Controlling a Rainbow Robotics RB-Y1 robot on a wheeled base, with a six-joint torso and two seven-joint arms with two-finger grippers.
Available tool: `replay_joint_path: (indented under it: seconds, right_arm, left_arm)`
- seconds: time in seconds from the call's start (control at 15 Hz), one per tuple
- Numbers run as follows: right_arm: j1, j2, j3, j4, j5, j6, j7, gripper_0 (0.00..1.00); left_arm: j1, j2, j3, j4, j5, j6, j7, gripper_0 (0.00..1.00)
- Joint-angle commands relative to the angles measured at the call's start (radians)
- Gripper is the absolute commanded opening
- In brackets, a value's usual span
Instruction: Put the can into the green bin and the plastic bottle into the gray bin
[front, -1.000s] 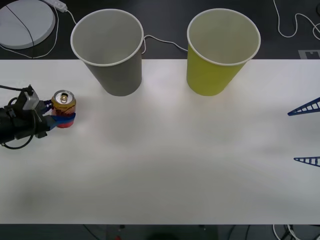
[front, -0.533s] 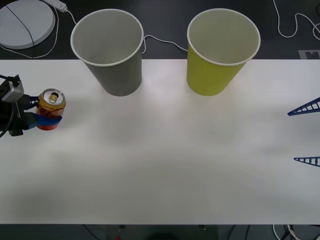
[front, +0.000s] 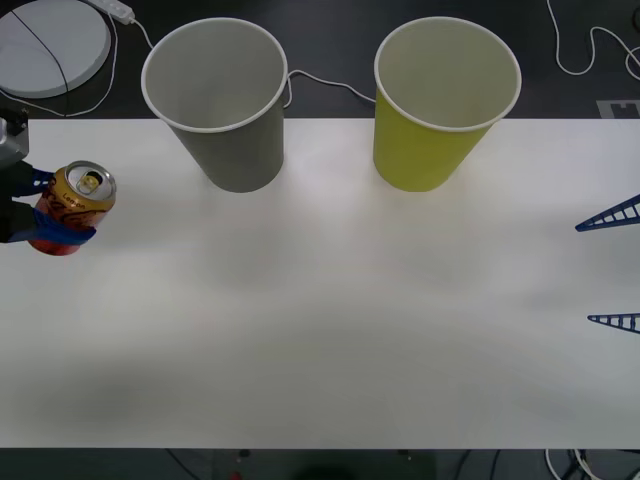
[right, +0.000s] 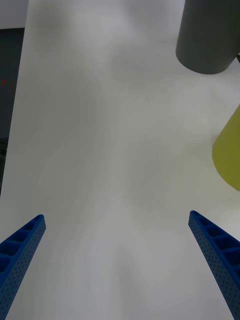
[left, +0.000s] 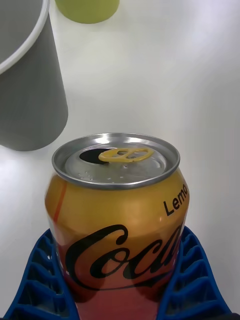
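Observation:
The can (front: 72, 208), red below and gold above with a silver top, is at the table's far left, tilted a little. My left gripper (front: 62, 212) is shut on its lower body. In the left wrist view the can (left: 117, 210) sits between the blue fingers (left: 42, 280). The gray bin (front: 230, 150) stands at the back left of centre and the green bin (front: 420, 155) at the back right of centre, both upright. My right gripper (front: 585, 273) is open at the right edge, holding nothing. The plastic bottle is out of view.
The white table (front: 320, 330) stretches wide between the two arms. Behind its far edge, on the dark floor, lie a round white disc (front: 50, 45) and white cables (front: 330, 85). The right wrist view has the gray bin (right: 207, 40) and green bin (right: 230, 155) ahead.
My left gripper has carried the can leftward, toward the table's left edge, and the can now leans slightly. The right arm and both bins have stayed still.

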Motion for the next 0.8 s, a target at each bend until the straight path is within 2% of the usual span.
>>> replay_joint_path:
  seconds: [0.07,0.2,0.33,0.53,0.8]
  right_arm:
    - [0.000,0.000,0.000,0.000,0.000,0.000,0.000,1.00]
    - [0.000,0.000,0.000,0.000,0.000,0.000,0.000,1.00]
    - [0.000,0.000,0.000,0.000,0.000,0.000,0.000,1.00]
    - [0.000,0.000,0.000,0.000,0.000,0.000,0.000,1.00]
    - [0.000,0.000,0.000,0.000,0.000,0.000,0.000,1.00]
  left_arm:
    - [-0.071,0.023,-0.002,-0.075,-0.031,-0.067,0.137,0.00]
    - [-0.091,0.023,-0.006,-0.167,-0.062,-0.067,0.257,0.00]
    - [-0.160,0.047,-0.068,-0.207,-0.070,-0.067,0.384,0.00]
    - [-0.402,0.139,-0.285,-0.169,-0.043,-0.067,0.508,0.00]
    - [-0.720,0.116,-0.528,-0.077,-0.017,-0.067,0.620,0.00]
